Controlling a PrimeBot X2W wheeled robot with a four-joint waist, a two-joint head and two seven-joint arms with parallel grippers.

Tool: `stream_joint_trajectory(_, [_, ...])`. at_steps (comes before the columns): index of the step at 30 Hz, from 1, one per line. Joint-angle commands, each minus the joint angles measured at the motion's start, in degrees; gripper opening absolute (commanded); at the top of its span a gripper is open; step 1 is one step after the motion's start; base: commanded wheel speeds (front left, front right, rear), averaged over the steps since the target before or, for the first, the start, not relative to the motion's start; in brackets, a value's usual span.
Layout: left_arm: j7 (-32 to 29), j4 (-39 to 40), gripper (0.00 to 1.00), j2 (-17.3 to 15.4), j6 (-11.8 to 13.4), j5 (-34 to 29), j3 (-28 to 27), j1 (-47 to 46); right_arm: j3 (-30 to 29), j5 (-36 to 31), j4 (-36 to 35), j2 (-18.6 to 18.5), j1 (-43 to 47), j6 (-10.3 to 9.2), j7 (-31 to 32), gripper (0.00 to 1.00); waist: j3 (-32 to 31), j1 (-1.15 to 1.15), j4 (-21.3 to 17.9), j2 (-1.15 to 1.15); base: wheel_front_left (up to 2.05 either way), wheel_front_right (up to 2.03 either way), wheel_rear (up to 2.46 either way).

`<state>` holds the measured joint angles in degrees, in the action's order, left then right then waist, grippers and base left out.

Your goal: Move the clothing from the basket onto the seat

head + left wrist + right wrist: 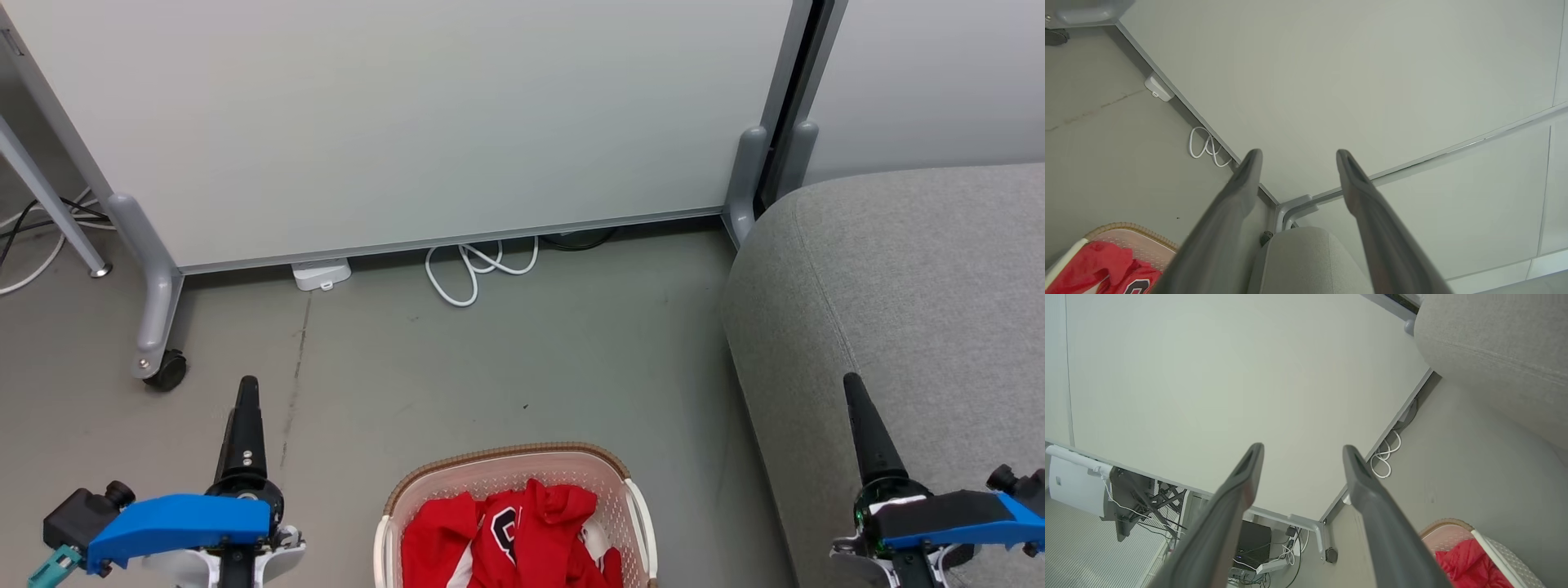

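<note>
Clothing (522, 531) bright red, white-trimmed, heaped in cream basket (506, 451), left tool (1298, 155), right tool (1302, 449) both apart

Floor (490, 367) open; seat (914, 286) flanks basket (506, 453).

Clothing (539, 523) in basket (506, 469) on floor (490, 359); seat (914, 327) right of basket; partition (408, 122) behind.

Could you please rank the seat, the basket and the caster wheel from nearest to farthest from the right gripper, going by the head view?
1. the seat: on the right, with the right gripper showing against it.
2. the basket: bottom middle, to that gripper's left.
3. the caster wheel: far left, under the partition's leg.
</note>
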<state>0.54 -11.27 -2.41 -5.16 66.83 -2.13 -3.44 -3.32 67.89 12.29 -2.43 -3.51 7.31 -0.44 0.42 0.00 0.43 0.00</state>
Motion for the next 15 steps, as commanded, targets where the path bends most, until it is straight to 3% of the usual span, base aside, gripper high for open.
stream_joint_trajectory(1, [0.54,1.21,1.00,-0.39,0.41,-2.74,0.61,-1.69,0.27,-2.71,-1.29,-0.49,-1.10,0.12,-0.58,1.00,-0.01,0.00,0.02,0.00,0.00,0.00,0.00])
stream_joint_trajectory(6, [1.86,1.19,1.00,-0.41,2.34,-11.49,2.44,-1.75,0.87,-11.83,-1.99,-0.62,-0.96,0.13,-1.92,1.00,-0.04,0.00,0.15,0.00,0.00,0.00,0.00])
stream_joint_trajectory(15, [3.46,0.69,1.00,-0.85,4.00,-19.92,4.80,-1.87,1.50,-21.04,-1.67,-0.56,-0.68,0.15,-3.50,1.00,-0.11,0.00,0.37,0.00,0.00,0.00,0.00])
